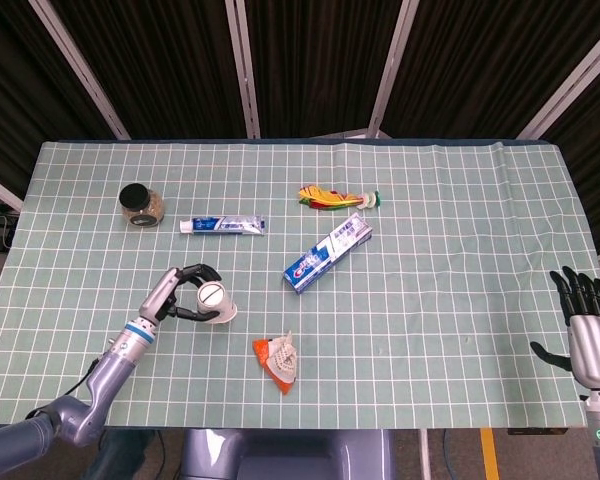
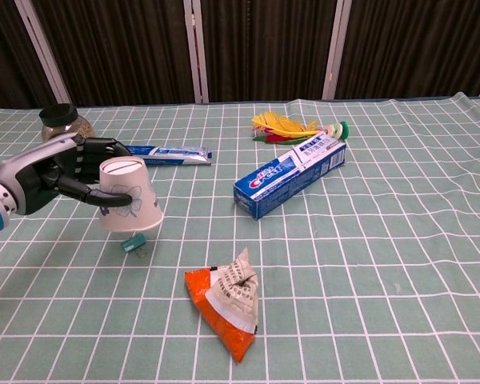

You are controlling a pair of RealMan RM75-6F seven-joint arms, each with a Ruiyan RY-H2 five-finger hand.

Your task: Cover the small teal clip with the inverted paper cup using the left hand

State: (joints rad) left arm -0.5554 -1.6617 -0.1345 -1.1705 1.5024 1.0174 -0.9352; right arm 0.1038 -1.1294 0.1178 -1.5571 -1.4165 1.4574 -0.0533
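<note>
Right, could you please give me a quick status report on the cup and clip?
Left hand holds inverted white paper cup above small teal clip, not yet covered. Right hand open, idle at table edge. Nothing in the way.

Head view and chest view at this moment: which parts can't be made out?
- Teal clip: chest view shows only part under the paper cup; head view hides it beneath the cup.
- Left hand: its fingertips sit behind the cup in the chest view.
- Right hand: absent from the chest view.
- Jar: partly behind the left hand in the chest view.
</note>
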